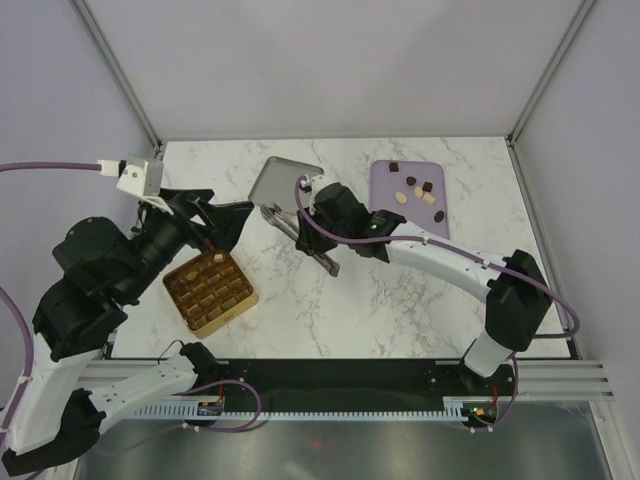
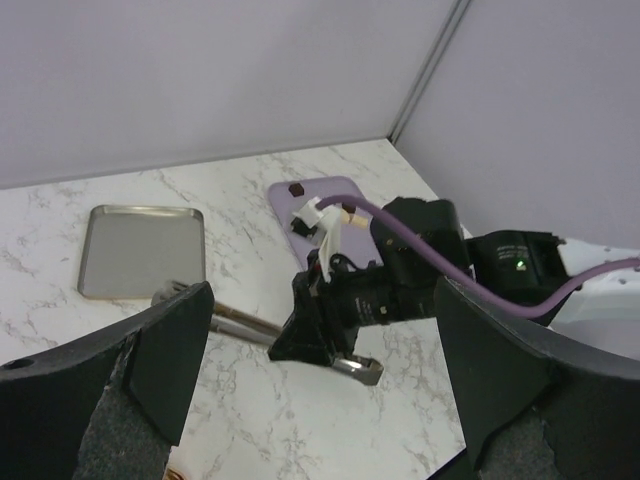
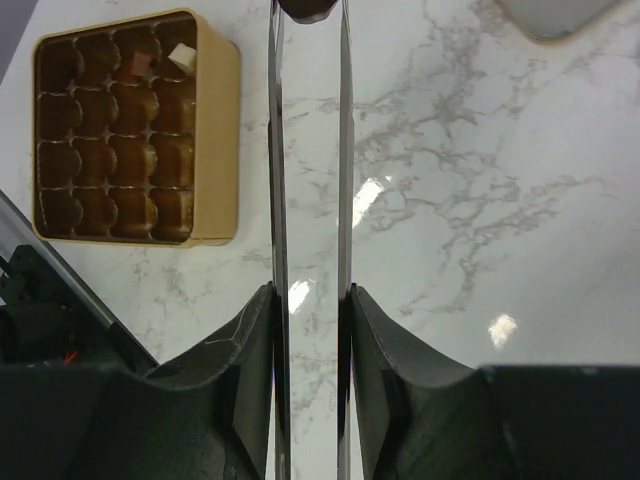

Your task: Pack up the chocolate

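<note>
Several tiny dark and cream chocolates (image 1: 410, 182) lie on the lilac tray (image 1: 385, 205). The gold box (image 1: 210, 292) has brown grid compartments. In the right wrist view it holds a cream piece (image 3: 181, 55) and a brown piece (image 3: 140, 65). My right gripper (image 3: 310, 295) is shut on metal tongs (image 3: 275, 150), also seen from above (image 1: 300, 238). A small dark thing (image 3: 310, 8) sits at the tong tips; I cannot tell what it is. My left gripper (image 2: 320, 400) is open and empty, high above the table.
An empty silver tray (image 1: 285, 180) lies at the back, left of the lilac tray. The right arm (image 1: 440, 262) stretches across the middle of the marble table. Walls close the back and both sides.
</note>
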Available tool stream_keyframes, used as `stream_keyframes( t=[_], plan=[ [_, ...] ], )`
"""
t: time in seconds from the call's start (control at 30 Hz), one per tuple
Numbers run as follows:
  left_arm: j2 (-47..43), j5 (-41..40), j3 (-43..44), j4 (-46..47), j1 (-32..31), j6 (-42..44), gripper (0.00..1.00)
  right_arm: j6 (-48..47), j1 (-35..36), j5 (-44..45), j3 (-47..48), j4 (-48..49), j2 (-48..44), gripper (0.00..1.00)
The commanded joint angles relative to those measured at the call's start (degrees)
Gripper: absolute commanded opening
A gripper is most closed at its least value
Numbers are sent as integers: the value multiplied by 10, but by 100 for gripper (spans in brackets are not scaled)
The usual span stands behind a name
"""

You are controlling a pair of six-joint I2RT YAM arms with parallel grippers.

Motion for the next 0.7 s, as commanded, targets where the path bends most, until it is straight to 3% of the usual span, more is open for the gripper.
stream_keyframes(
  t=[0.0,0.37,0.67],
  plan=[
    [-14,-33,28,39,0,9,100,30,47,-24,58,68,45,32],
    [-26,-47,16,44,0,18,100,-3,161,-55,174,64,174,33],
    [-24,-53,5,45,0,30,100,-18,195,-78,262,34,252,35]
  ],
)
